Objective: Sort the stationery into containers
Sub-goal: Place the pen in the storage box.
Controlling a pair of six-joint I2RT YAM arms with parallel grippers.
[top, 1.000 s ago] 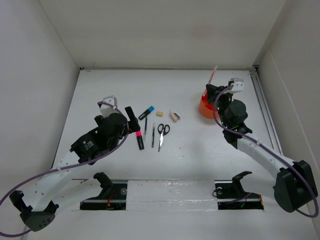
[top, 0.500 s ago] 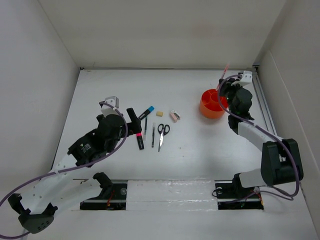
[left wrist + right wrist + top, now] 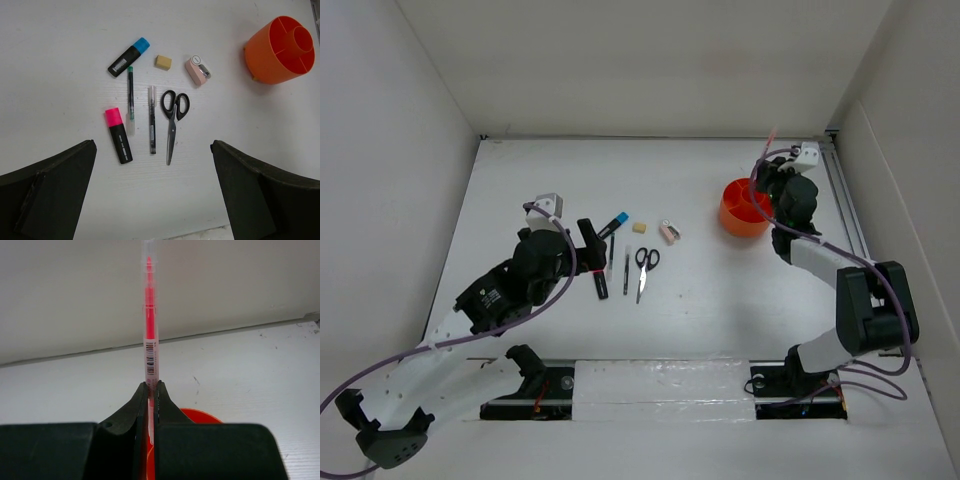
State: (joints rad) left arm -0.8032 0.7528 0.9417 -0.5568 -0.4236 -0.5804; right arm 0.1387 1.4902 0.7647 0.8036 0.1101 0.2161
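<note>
Top external view: orange tub [image 3: 732, 222] on the desk [image 3: 720, 300]. The right end effector [image 3: 772, 176] is at the tub's far-right rim, clenched on the pink pencil [image 3: 769, 143], whose long axis stands near upright. The left end effector [image 3: 586, 238] is well to the tub's left, released, jaws spread wide over the loose stationery. The right arm is much the nearer to the tub. Left wrist view: all items lie flat left of the tub and well apart from it. They are the pink-and-black highlighter [image 3: 118, 136], blue-capped marker [image 3: 129, 57], two thin pens [image 3: 130, 92], scissors [image 3: 172, 120], cream eraser [image 3: 162, 62] and pinkish piece [image 3: 198, 70], the last nearest the tub. The pens and scissors lie parallel. Right wrist view: the fingers [image 3: 120, 440] pinch the pencil low on its barrel, and a sliver of orange rim shows just beneath and beyond them. Judged from this, the tub lies below the pencil's lower end and the next move is a lowering and release. The pencil's lower end is hidden behind the fingers, and the compartment beneath it cannot be told.
</note>
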